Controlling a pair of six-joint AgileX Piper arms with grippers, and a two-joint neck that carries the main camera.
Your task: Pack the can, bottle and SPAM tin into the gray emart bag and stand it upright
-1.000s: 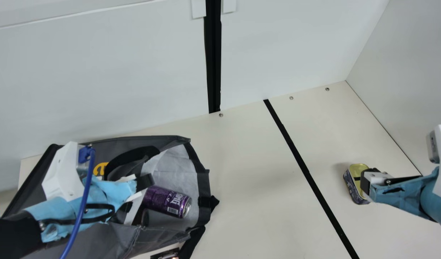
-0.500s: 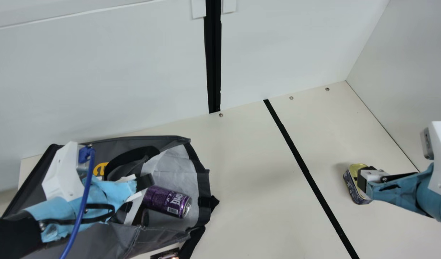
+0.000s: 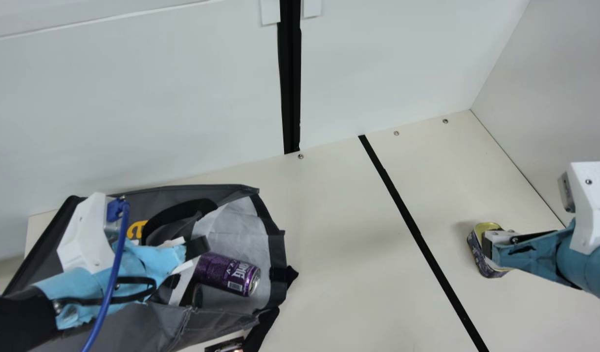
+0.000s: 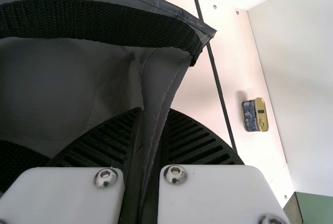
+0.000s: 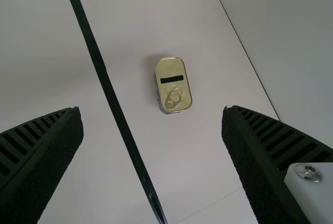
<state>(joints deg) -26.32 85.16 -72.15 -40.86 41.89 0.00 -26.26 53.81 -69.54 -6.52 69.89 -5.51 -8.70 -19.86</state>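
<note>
My left gripper (image 3: 196, 247) is over the mouth of the gray bag (image 3: 216, 322), which lies on its side. In the left wrist view the gripper (image 4: 153, 114) is shut on a fold of the bag's fabric (image 4: 161, 78). Inside the opening lies the purple can (image 3: 226, 275), with a dark round end, possibly the bottle's, beside it (image 3: 197, 296). At the right, my right gripper (image 3: 487, 245) hangs above the SPAM tin (image 3: 477, 254), partly covering it. The right wrist view has this gripper (image 5: 151, 110) wide open, the tin (image 5: 170, 72) below and beyond its fingers, untouched.
A black strip (image 3: 412, 225) runs across the cream table (image 3: 339, 254) between bag and tin. White walls (image 3: 133, 107) stand behind and at the right. A dark printed item (image 3: 225, 346) lies by the bag at the near edge.
My right gripper has shifted left over the tin, covering more of it in the main view. The left arm, bag, can and tin have kept still.
</note>
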